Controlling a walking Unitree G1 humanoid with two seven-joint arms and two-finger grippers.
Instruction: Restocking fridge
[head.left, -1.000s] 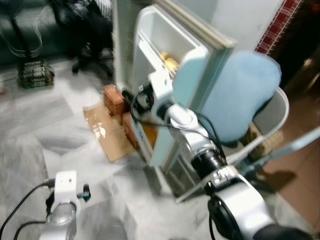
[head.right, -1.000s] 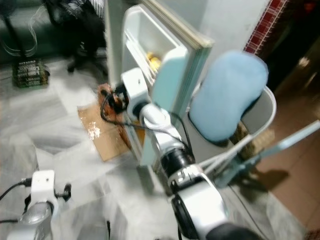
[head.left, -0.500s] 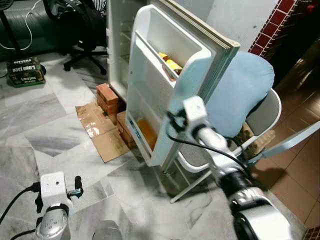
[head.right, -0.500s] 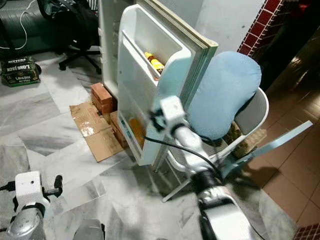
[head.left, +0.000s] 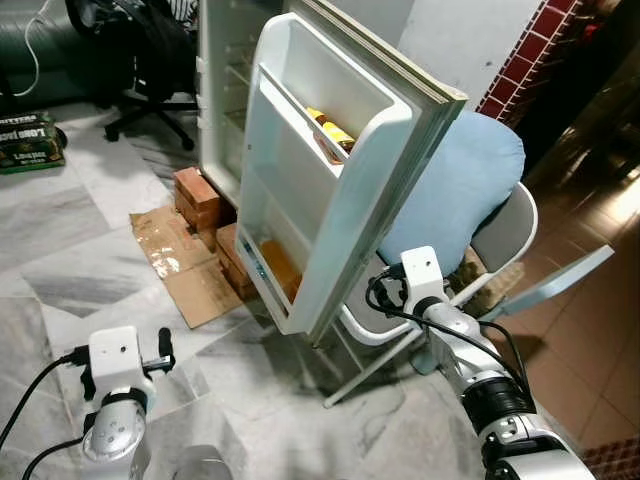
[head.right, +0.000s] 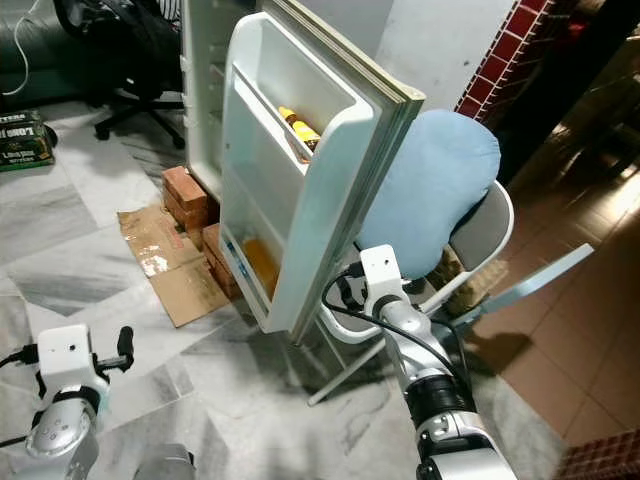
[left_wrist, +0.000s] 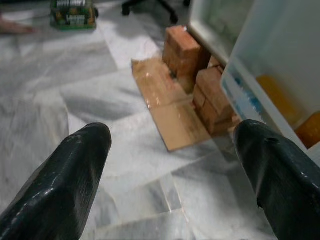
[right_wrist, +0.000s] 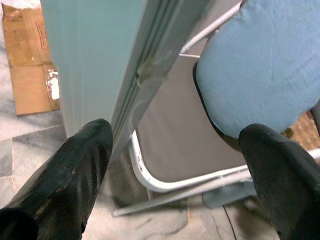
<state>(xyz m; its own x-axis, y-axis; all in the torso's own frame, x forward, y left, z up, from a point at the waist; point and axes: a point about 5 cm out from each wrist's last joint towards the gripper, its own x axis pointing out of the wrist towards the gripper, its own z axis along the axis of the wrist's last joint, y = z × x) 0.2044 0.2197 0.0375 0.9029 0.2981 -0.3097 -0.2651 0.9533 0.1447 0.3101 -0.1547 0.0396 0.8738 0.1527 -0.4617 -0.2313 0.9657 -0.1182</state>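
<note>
two grippers, both empty with fingers spread wide. the right gripper (right_wrist: 170, 165) hangs beside the outer edge of the open fridge door (head.left: 330, 190), above a folding chair (head.left: 520, 225) carrying a pale blue cushion (head.left: 450, 200) at about 3 o'clock. the left gripper (left_wrist: 172, 170) hovers low at 7 o'clock over marble floor (head.left: 60, 260). the door's upper shelf holds a yellow bottle (head.left: 325, 122); its lower shelf holds something orange (head.left: 278, 268). bricks (head.left: 195, 195) and flattened cardboard (head.left: 185, 265) lie under the fridge. risk: the right arm's cable or fingers could snag the chair frame or knock the door against it.
</note>
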